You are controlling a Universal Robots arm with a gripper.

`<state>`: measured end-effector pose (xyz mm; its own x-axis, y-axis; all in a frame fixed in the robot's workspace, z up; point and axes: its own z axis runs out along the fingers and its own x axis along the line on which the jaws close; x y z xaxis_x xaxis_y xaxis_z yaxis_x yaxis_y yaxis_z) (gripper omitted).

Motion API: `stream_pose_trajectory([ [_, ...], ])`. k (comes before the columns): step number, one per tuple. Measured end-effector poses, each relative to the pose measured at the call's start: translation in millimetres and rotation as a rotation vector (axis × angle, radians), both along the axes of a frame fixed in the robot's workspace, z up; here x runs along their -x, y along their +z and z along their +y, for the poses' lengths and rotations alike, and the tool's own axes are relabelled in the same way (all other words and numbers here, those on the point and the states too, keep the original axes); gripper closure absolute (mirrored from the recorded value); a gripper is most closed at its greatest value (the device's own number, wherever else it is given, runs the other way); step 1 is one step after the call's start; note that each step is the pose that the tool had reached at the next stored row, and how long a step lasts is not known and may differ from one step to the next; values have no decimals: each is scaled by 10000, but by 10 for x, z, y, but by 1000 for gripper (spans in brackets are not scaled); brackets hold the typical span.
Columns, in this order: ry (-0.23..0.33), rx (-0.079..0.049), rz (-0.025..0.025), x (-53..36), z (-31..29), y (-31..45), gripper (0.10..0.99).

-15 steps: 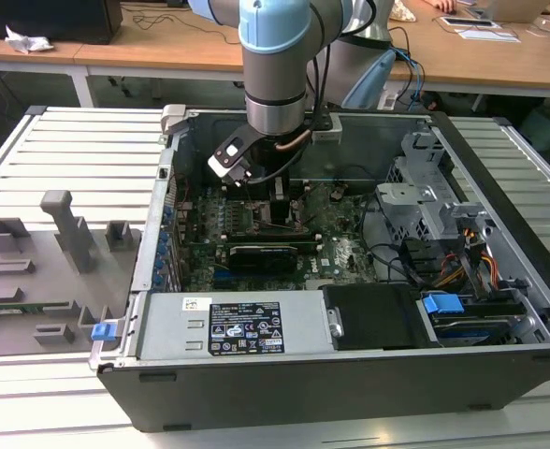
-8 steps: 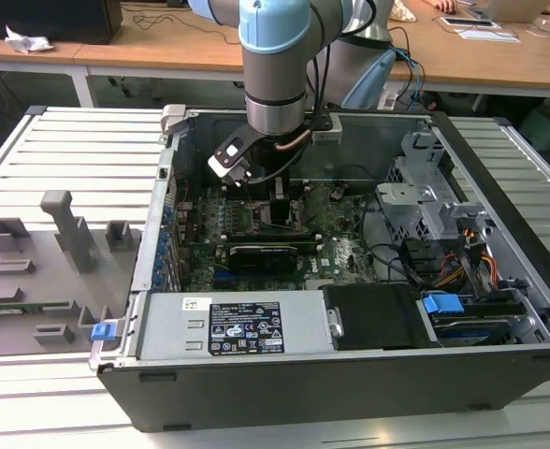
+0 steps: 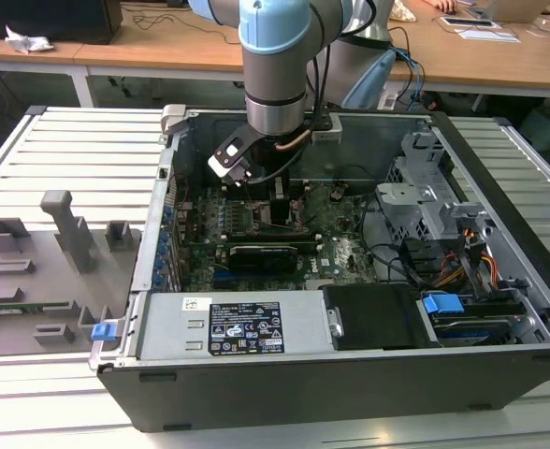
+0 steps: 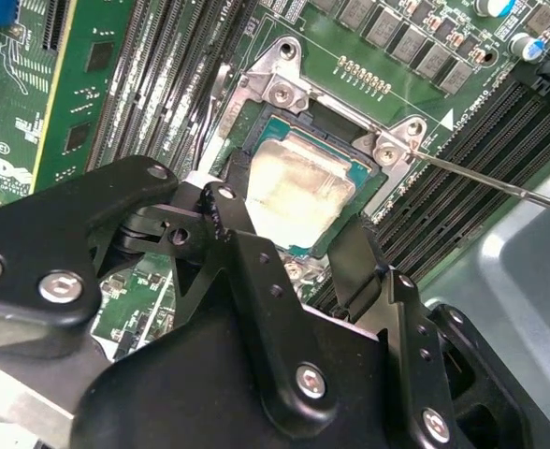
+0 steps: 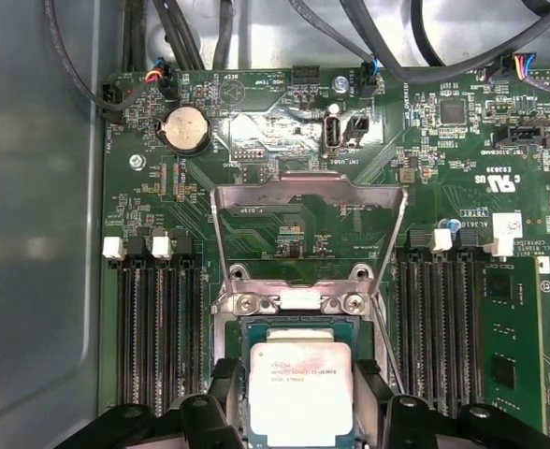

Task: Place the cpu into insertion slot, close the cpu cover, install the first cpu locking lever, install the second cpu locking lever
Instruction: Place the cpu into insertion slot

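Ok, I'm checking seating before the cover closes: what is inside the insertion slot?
The cpu lies flat in the insertion slot, silvery top up. It hides the slot's contacts and floor. The cpu cover stands open.

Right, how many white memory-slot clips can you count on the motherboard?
4 white clips: two on one side of the open cpu cover, two on the other. The gripper may hide more.

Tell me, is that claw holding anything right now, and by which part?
The gripper is open just above the cpu and holds nothing, with the chip sitting at the insertion slot.
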<state>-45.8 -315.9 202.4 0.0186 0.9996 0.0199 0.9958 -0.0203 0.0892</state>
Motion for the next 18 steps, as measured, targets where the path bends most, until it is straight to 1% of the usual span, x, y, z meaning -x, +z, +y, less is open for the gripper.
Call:
stream_pose_trajectory([
  [4, 0, 2, -1, 0, 0, 38, 486],
  [9, 1, 40, 0, 0, 0, 101, 486],
  [10, 1, 42, -1, 0, 0, 113, 498],
  [12, 1, 43, -2, -1, 0, 121, 631],
  [18, 0, 45, -2, 0, 0, 133, 980],
])
